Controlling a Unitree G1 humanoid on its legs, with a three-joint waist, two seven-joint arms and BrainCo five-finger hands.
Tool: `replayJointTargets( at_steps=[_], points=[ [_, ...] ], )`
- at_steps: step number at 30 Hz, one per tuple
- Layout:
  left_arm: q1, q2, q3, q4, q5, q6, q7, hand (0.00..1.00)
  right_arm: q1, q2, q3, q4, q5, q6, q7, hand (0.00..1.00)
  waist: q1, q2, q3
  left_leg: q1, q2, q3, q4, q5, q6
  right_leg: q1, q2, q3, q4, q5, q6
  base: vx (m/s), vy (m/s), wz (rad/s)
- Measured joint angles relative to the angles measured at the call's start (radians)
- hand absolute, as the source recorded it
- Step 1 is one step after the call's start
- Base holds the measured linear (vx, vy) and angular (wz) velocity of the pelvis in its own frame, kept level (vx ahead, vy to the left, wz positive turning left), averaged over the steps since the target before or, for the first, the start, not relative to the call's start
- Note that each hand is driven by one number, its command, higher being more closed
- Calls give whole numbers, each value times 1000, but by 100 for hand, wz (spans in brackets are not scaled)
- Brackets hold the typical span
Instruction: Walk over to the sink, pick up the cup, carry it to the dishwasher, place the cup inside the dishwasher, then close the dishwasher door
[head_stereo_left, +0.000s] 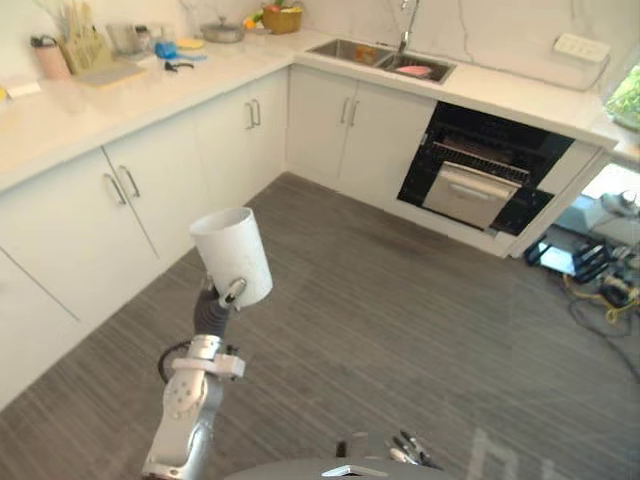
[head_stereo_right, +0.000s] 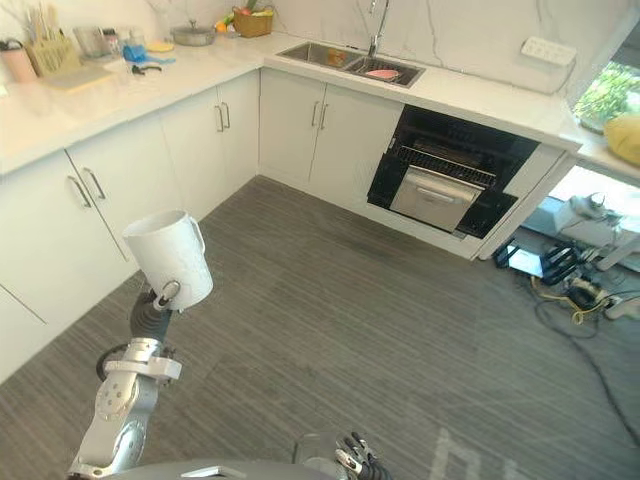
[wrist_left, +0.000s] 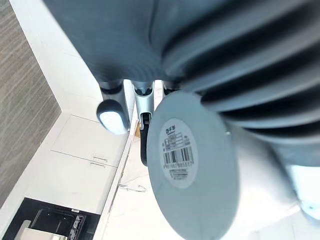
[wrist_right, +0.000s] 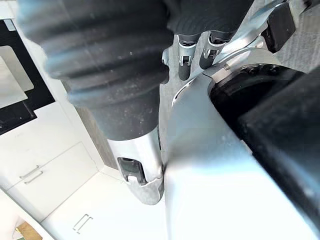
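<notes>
My left hand (head_stereo_left: 214, 312) is raised over the floor and shut on a white cup (head_stereo_left: 232, 255), which stands upright and leans a little. In the left wrist view the cup's round base (wrist_left: 190, 165) with a barcode label sits against the fingers (wrist_left: 144, 107). The dishwasher (head_stereo_left: 480, 165) stands open in the far run of cabinets, a dark cavity with a rack and a silver door panel (head_stereo_left: 465, 195) hanging low. The steel sink (head_stereo_left: 345, 48) lies in the counter to its left. My right hand (head_stereo_right: 355, 462) hangs low beside me, fingers relaxed and holding nothing.
White cabinets (head_stereo_left: 120, 200) line the left wall under a counter with a knife block (head_stereo_left: 80, 45), a pot (head_stereo_left: 222, 32) and a fruit bowl (head_stereo_left: 282, 17). A pink item (head_stereo_left: 413, 71) lies in the sink. Cables and gear (head_stereo_left: 600, 275) clutter the floor at right.
</notes>
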Motion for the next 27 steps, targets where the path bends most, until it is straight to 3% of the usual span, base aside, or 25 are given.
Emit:
replayJointTargets(
  at_steps=[2,3,4,5,6,7,8,10,11,12,13,15,16,17,18,19,20,21,22,23,24,25,26,27],
  points=[
    [-48,-2,1,-2,0,25,-13,100,11,8,11,-42,37,4,1,0,-5,15,13,53,43,5,14,-42,-37,-49,31,6,-152,93,2,368,-198,3],
    [-50,-2,1,-6,0,28,-15,100,14,7,21,-44,41,6,1,0,-6,8,14,67,45,9,31,-62,-50,-43,36,7,-205,146,-2,434,-261,-2],
    [-44,-1,1,-22,2,29,-17,100,30,9,47,-52,44,18,-1,0,-7,-22,15,100,39,14,76,-120,-79,-22,25,23,-272,263,-15,461,-300,-6],
    [-29,-31,2,-16,5,29,-21,100,32,-5,42,-71,53,34,0,0,-10,22,21,139,82,22,117,-190,-109,-27,61,19,-173,248,-3,443,-293,-15],
    [-15,-49,1,-19,5,28,-22,100,31,-17,48,-77,52,47,1,0,-9,23,19,145,103,26,142,-204,-106,-32,77,23,-141,197,-6,480,-322,-28],
    [0,-65,-10,-28,8,28,-23,100,27,-20,44,-85,55,64,-2,0,-6,51,13,141,118,26,204,-192,-87,-42,96,23,-83,140,-17,357,-263,-30],
    [14,-76,-22,-40,8,27,-23,100,31,-24,44,-94,57,71,-4,0,-9,51,14,122,127,8,261,-172,-63,-39,107,22,-70,111,-26,430,-358,-34],
    [27,-86,-43,-66,11,24,-22,100,35,-27,36,-117,57,99,-11,0,-11,87,20,54,170,-35,461,-93,-61,14,151,19,-105,88,-45,317,-278,-31],
    [32,-103,-41,-87,11,24,-22,100,39,-26,24,-121,55,111,-14,0,-6,95,35,-38,205,-93,659,33,-78,59,184,24,-142,81,-55,341,-204,-43],
    [36,-117,-33,-90,12,21,-22,100,51,-28,26,-125,51,110,-17,0,3,109,33,-126,221,-150,820,256,-97,114,212,31,-185,74,-71,345,-162,-43],
    [40,-126,-32,-89,12,21,-20,100,50,-31,28,-126,46,106,-17,0,4,115,31,-166,226,-168,895,325,-89,143,222,38,-208,70,-78,443,-98,-35],
    [61,-154,-16,-88,36,20,-24,100,59,-37,48,-126,43,87,-25,0,23,108,37,-355,201,-150,1182,215,-31,250,233,76,-277,56,-116,416,-56,-29],
    [67,-154,-9,-88,40,20,-25,100,59,-38,52,-125,43,84,-25,0,33,103,39,-394,185,-138,1200,174,-7,277,232,85,-301,55,-116,378,-41,-46],
    [74,-149,13,-88,40,17,-40,100,59,-49,70,-122,45,76,-25,0,59,97,39,-462,161,-109,1178,91,23,327,231,113,-346,55,-117,461,-17,-68],
    [73,-145,36,-88,40,12,-45,100,54,-59,87,-123,47,68,-18,0,82,90,40,-508,143,-87,1089,32,26,362,228,141,-377,55,-116,399,21,-78],
    [74,-140,48,-88,39,11,-45,100,45,-58,91,-124,49,61,-12,0,88,82,40,-516,131,-73,1011,10,30,380,224,160,-387,57,-108,453,61,-82],
    [76,-123,67,-88,39,11,-42,100,27,-53,107,-136,58,54,-6,0,91,64,41,-510,102,-46,805,-22,33,415,211,194,-406,51,-99,390,78,-64],
    [79,-116,72,-89,39,11,-41,100,18,-54,116,-144,63,51,0,0,91,56,40,-505,83,-46,691,-25,33,431,203,210,-412,47,-97,507,132,-86],
    [90,-103,72,-89,40,11,-34,100,2,-54,122,-150,66,39,7,0,91,45,37,-477,38,-66,452,-1,17,455,186,249,-429,34,-84,503,195,-94],
    [100,-102,65,-89,40,11,-24,100,-17,-53,121,-149,65,28,10,0,94,44,35,-435,-1,-113,229,64,3,482,172,286,-448,13,-62,504,225,-95],
    [105,-101,60,-85,40,12,-18,100,-24,-50,120,-141,65,22,11,0,97,42,37,-419,-17,-130,196,145,-3,499,163,307,-454,-2,-48,512,272,-88],
    [119,-100,55,-82,40,12,-12,100,-34,-31,116,-111,65,17,10,0,101,25,27,-387,-55,-130,191,209,21,527,139,336,-461,-27,-38,512,251,-44],
    [116,-93,54,-78,41,12,-14,100,-32,-9,115,-96,65,16,9,0,89,-6,22,-400,-75,-115,250,163,44,546,110,338,-468,-31,-37,511,235,-27],
    [115,-93,54,-77,42,11,-14,100,-33,-6,115,-78,65,16,8,0,87,-13,20,-411,-77,-112,291,139,51,549,101,339,-470,-25,-41,572,240,-2]
  ],
)
